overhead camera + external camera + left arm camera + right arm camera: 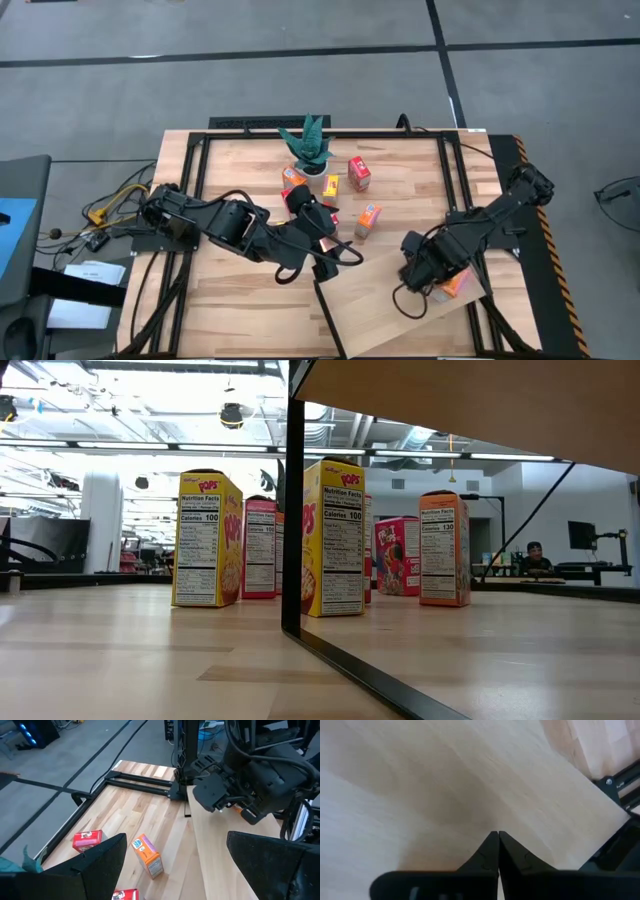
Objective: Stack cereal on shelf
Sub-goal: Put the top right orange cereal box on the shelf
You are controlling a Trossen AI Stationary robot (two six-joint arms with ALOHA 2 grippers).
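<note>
Several cereal boxes stand in the middle of the table by a potted plant (308, 145): a red one (359, 173), an orange one (368, 220) and yellow ones (207, 538). The shelf (400, 315), a pale board with a dark edge, lies slanted at the near right. An orange box (457, 285) lies on it, partly under the right arm. My right gripper (412, 262) is shut and points down over the board (420, 780), with nothing between its fingers. My left gripper (328, 228) hangs open beside the middle boxes, also with nothing between its fingers (175, 865).
Black frame rails (190, 200) run along the table's sides and far edge. Cables (340, 255) loop below the left wrist. In the low view the shelf's dark edge (293, 510) stands in front of the boxes. Bare planks lie at the near left (240, 310).
</note>
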